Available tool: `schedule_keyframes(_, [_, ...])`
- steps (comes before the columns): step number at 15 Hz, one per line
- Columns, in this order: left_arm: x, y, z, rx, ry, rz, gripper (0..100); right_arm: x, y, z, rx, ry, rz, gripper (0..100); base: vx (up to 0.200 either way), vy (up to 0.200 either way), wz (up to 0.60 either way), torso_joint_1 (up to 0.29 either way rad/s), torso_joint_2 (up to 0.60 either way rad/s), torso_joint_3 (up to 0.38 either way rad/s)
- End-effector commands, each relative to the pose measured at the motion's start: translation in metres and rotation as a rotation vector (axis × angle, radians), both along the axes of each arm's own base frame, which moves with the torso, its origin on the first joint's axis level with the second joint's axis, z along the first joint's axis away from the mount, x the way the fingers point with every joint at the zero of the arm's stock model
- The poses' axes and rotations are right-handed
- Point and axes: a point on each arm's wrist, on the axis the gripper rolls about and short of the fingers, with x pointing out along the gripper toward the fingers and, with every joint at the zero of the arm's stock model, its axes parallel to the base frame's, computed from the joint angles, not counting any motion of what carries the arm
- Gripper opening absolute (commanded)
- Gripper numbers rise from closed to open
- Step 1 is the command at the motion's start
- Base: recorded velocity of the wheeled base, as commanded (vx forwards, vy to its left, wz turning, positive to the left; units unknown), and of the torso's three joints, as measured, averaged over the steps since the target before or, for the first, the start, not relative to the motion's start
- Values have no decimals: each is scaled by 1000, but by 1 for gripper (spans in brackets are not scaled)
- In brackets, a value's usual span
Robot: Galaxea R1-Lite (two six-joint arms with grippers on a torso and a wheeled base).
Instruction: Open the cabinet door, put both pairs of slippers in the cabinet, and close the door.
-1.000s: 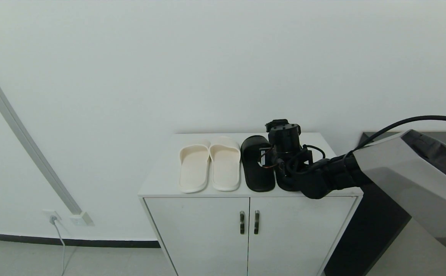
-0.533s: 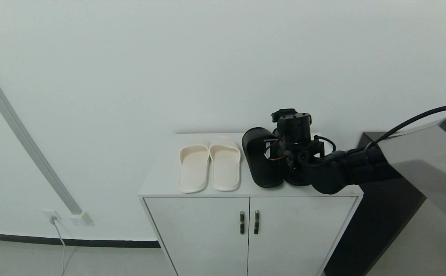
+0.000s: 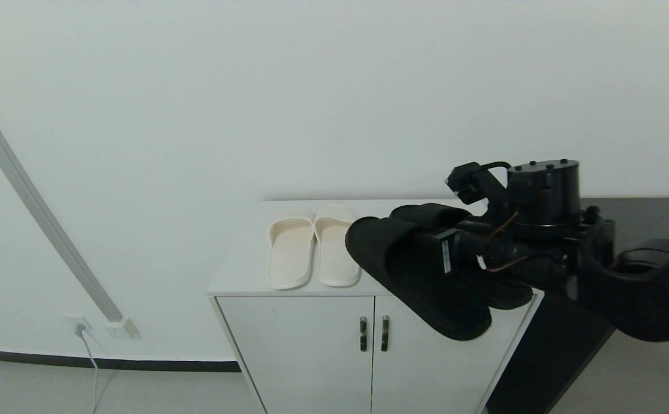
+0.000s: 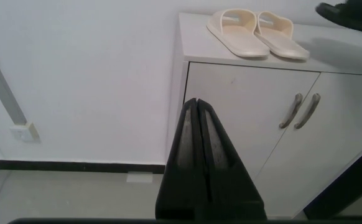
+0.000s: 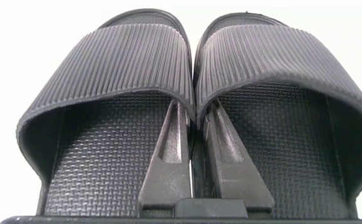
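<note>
Right gripper point(image 3: 455, 253), pinching both black slippers point(image 3: 420, 282) by their inner edges, has lifted them off the cabinet top point(image 3: 242, 270); they hang before the shut doors point(image 3: 306, 351). Left gripper point(image 4: 198, 124) pressed together, idle. I reckon doors must open first

left gripper point(image 4: 197, 101) fingers together | cabinet point(image 4: 249, 93) doors closed | 2 white slippers point(image 4: 249, 34) on top
</note>
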Motion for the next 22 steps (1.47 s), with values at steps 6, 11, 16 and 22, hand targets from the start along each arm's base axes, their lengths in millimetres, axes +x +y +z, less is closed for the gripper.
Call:
schedule_keyframes(6, [0,0,0,-1,1,0,0,-83,-42,1,7,39,288,0,0,0,0,0,0,0])
schedule_keyframes(11, [0,0,0,-1,1,-2,0,-86,-44,-4,-4,53,290,0,-80,0,0,0,1,1])
schedule_keyframes(16, [0,0,0,-1,1,0,0,-86,-44,-12,-17,78,296,0,-120,0,0,2,3,4])
schedule_keyframes(22, [0,0,0,-1,-1,1,0,-88,-45,-18,-32,95,305,0,0,0,0,0,0,0])
